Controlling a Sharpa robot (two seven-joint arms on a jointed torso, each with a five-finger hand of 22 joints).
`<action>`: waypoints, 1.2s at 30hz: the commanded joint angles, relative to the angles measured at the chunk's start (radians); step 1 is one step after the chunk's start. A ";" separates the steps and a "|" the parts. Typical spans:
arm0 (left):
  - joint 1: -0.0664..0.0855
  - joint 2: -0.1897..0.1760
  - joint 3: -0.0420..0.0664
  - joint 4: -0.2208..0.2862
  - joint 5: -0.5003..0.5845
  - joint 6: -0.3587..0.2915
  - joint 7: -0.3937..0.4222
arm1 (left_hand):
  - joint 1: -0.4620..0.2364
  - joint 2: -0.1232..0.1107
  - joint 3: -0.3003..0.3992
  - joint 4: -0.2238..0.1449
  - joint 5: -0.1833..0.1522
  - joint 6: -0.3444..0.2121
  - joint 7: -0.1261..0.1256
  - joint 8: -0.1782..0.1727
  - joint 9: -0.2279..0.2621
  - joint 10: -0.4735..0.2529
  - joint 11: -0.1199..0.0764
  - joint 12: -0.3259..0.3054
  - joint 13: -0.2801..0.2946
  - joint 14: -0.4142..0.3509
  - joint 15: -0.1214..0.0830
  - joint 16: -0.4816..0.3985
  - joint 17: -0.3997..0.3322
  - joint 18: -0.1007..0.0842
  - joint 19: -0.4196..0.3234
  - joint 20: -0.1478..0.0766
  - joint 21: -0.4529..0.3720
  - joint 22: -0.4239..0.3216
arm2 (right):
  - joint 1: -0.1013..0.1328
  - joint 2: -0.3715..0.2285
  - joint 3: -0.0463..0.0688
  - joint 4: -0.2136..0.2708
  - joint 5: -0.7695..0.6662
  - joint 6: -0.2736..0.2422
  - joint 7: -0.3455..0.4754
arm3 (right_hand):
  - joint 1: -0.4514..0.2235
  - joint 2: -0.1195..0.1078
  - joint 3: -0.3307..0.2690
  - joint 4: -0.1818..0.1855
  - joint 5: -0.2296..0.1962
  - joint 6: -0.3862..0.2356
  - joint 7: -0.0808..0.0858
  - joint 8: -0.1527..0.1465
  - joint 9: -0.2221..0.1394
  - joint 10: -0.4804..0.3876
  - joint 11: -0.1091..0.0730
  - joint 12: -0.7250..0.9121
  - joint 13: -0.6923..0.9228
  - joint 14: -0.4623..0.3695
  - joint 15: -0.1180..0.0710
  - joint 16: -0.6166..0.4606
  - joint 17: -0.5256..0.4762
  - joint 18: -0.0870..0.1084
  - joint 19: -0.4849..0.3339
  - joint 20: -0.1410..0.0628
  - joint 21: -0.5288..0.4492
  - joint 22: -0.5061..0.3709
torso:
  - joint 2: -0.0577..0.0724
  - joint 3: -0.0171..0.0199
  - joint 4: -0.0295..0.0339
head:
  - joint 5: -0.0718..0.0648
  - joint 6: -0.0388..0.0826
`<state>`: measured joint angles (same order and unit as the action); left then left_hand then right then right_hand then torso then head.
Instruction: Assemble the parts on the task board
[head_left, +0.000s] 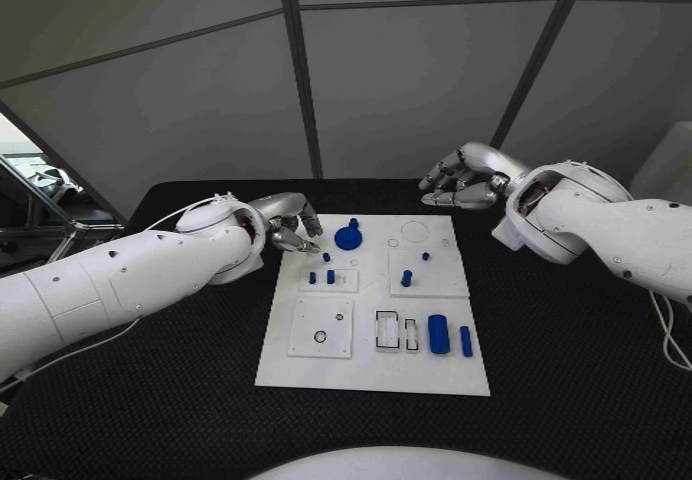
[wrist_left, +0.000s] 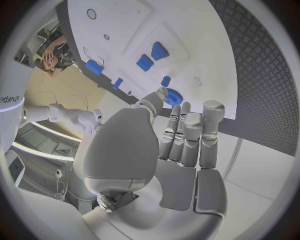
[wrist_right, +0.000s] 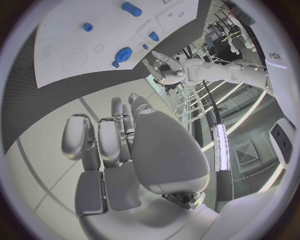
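Observation:
The white task board (head_left: 372, 372) lies in the middle of the black table. A blue gear (head_left: 348, 238) sits near its far left corner, with small blue pegs (head_left: 320, 277) and another peg (head_left: 407, 279) behind the middle row. A blue cylinder (head_left: 438, 333) and a slim blue bar (head_left: 466, 341) lie at the near right. My left hand (head_left: 293, 226) hovers at the board's far left edge, just beside the gear (wrist_left: 172, 96), fingers (wrist_left: 190, 132) extended and holding nothing. My right hand (head_left: 462, 178) hangs beyond the far right corner, empty, its fingers (wrist_right: 103, 137) loosely extended.
A square plate with a small ring (head_left: 322, 328) and rectangular slots (head_left: 388, 330) occupy the board's near half. A round recess (head_left: 415, 231) lies at the far right of the board. Black table surface (head_left: 577, 380) surrounds the board on all sides.

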<state>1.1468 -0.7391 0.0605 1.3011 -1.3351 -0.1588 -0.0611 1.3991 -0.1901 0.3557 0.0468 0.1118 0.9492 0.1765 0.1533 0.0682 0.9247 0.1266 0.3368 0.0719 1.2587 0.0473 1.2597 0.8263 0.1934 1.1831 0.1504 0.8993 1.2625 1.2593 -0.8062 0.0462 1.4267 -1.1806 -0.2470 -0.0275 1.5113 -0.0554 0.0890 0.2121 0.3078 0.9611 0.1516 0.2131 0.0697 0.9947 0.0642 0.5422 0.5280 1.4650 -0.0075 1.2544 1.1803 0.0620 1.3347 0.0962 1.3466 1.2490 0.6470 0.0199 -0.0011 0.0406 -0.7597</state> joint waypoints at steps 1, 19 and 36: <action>0.003 -0.031 0.013 0.022 0.301 -0.099 0.091 | 0.005 0.018 0.003 0.001 0.004 0.021 0.004 0.011 0.002 0.019 -0.003 0.012 0.002 -0.023 -0.001 -0.026 -0.049 -0.043 -0.012 -0.001 -0.028 -0.013 | -0.009 -0.001 -0.003 0.005 -0.199 0.053 -0.033 | 0.016 -0.008 0.025 -0.001 -0.020 0.018 -0.006 -0.001 0.000 0.006 0.004 -0.077 -0.071 0.034 -0.003 -0.001 0.001 0.014 0.006 0.004 0.002 0.011 | -0.002 -0.0004 0.0018 | -0.013 0.006; 0.000 -0.122 0.019 0.121 1.201 -0.093 0.498 | -0.009 0.048 0.035 0.015 0.000 0.047 0.002 0.040 0.000 0.053 -0.010 0.058 0.004 -0.155 -0.008 -0.229 -0.337 -0.011 -0.128 -0.009 -0.297 -0.155 | -0.094 0.010 -0.037 0.033 -0.550 0.071 -0.107 | -0.001 -0.065 0.104 -0.002 -0.082 0.007 -0.002 -0.071 -0.004 0.030 0.022 -0.270 -0.283 0.037 0.012 0.010 0.006 0.012 0.012 0.014 0.006 0.022 | -0.001 -0.0006 -0.0005 | -0.034 0.026; -0.005 -0.134 0.018 0.131 1.279 -0.066 0.514 | -0.009 0.056 0.028 0.017 0.000 0.047 0.006 0.044 0.001 0.055 -0.009 0.067 0.006 -0.158 -0.006 -0.239 -0.350 -0.011 -0.126 -0.008 -0.314 -0.167 | -0.114 0.055 -0.038 0.001 -0.605 0.094 -0.133 | 0.002 -0.070 0.140 -0.018 -0.090 0.005 0.028 -0.090 -0.002 0.030 0.044 -0.298 -0.339 0.035 0.029 0.008 -0.002 0.015 0.005 0.032 -0.001 0.014 | 0.002 -0.0005 0.0011 | -0.036 0.019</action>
<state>1.1411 -0.8725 0.0773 1.4293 -0.0903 -0.2420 0.4260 1.3922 -0.1419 0.3885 0.0638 0.1118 0.9986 0.1805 0.1952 0.0693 0.9816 0.1167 0.3989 0.0773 1.1045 0.0412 1.0261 0.4770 0.1940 1.0608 0.1413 0.5910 1.0961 1.1443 -0.7532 0.0074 1.4285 -1.7527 -0.1699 -0.1494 1.5078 -0.1208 0.2238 0.1933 0.2236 0.9604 0.1750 0.1275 0.0669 1.0237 0.1040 0.2466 0.1911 1.4650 0.0145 1.2595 1.1772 0.0621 1.3404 0.1200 1.3473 1.2617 0.6486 0.0194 -0.0004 0.0044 -0.7390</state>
